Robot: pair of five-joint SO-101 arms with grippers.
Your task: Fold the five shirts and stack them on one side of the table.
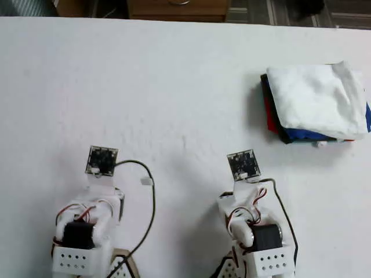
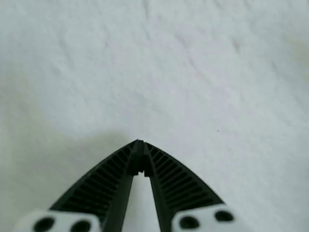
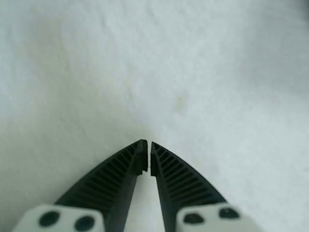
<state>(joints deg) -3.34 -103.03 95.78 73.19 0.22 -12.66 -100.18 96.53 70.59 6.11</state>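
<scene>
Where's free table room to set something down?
Free: the table left of the shirt stack in the high view, out to the far edge, and the strip between stack and arms. Crowded: the stack's spot and the near edge around one arm and the other.

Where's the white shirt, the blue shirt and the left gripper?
white shirt (image 1: 316, 98): high view, middle of its top.
blue shirt (image 1: 306, 134): high view, edge peeking out under the white shirt.
left gripper (image 2: 139, 143): left wrist view, where its tips meet.

A white table spans the scene. Past its far edge stand a wooden cabinet and grey floor.
</scene>
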